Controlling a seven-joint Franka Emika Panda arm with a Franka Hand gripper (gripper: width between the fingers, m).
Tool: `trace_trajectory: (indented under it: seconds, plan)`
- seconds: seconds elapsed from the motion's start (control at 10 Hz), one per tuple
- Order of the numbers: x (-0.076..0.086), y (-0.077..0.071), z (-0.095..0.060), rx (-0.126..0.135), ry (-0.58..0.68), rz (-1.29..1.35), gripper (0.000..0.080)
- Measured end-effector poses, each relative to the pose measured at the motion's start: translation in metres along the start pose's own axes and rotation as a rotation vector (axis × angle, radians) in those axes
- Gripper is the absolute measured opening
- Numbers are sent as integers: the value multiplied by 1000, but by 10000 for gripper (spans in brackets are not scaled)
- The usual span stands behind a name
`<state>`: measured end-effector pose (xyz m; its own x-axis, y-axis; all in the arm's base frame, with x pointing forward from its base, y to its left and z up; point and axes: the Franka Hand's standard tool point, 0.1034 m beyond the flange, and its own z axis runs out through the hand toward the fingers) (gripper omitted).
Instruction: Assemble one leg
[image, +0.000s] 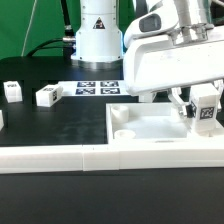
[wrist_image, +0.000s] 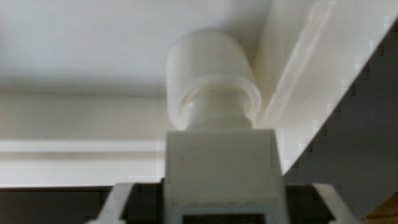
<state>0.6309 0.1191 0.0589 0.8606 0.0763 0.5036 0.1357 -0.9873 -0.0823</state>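
Observation:
My gripper (image: 203, 100) is shut on a leg (image: 206, 108), a small white block with a black-and-white tag, at the exterior view's right. It holds the leg over the right part of the large white tray-like tabletop (image: 135, 128), near its raised rim. In the wrist view the leg (wrist_image: 217, 140) runs out from between my fingertips (wrist_image: 128, 204), and the gripper (wrist_image: 219, 208) clamps its tagged end. The leg's rounded far end sits close to the tabletop's rim (wrist_image: 294, 60); I cannot tell whether they touch.
Two loose legs (image: 12, 91) (image: 48, 95) lie at the exterior view's left, with a third (image: 1, 118) at the edge. The marker board (image: 97, 87) lies behind the tabletop. A long white border strip (image: 80, 156) runs along the front. The robot base (image: 97, 35) stands behind.

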Motion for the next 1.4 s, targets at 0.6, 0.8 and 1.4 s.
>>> trace_trajectory:
  seconds: [0.6, 0.8, 1.4]
  plan:
    - [-17, -2, -1, -17, 46, -1, 290]
    - [-19, -2, -1, -16, 39, -1, 486]
    - [-13, 1, -6, -15, 28, 0, 645]
